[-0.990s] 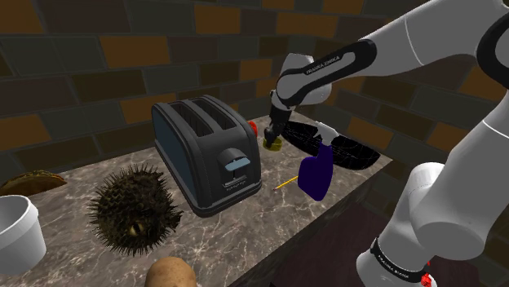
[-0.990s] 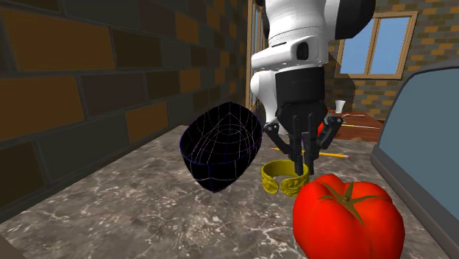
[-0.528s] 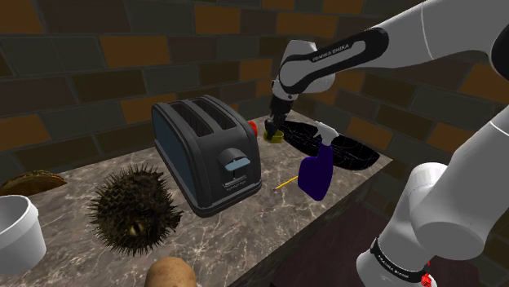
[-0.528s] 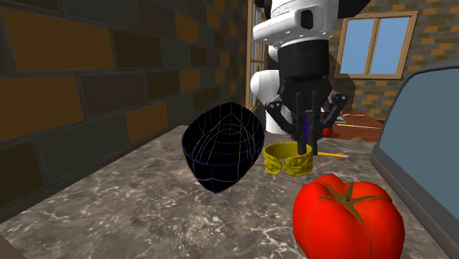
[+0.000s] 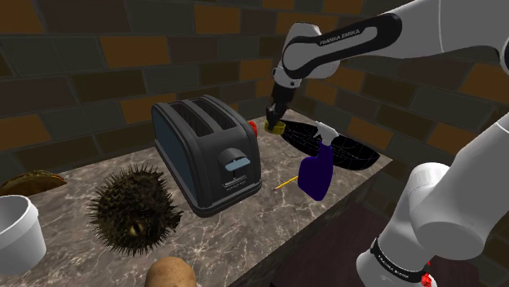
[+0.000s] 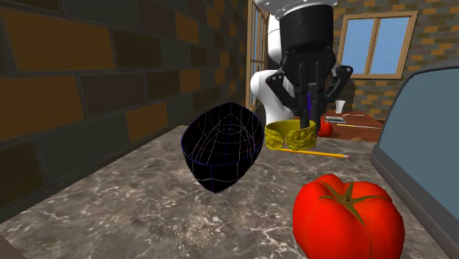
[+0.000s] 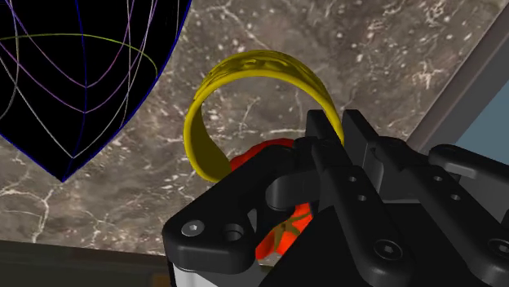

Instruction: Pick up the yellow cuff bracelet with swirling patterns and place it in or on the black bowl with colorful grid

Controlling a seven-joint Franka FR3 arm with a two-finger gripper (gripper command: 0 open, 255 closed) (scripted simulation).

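Raised since the earlier frame: the black two-finger tool pinches the yellow swirl-patterned cuff bracelet clear of the marbled bench, just beside the black grid-lined bowl.

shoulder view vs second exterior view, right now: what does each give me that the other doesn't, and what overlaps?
Shoulder view's extras: the spiky brown ball, the potato, the white tub and the robot's stand-side arm links.

Second exterior view's extras: the window and the coloured grid lines inside the black bowl.

Shared: the gripper shut on the yellow cuff bracelet, held above the marble counter next to the bowl and not yet in it, plus the yellow pencil and the toaster.
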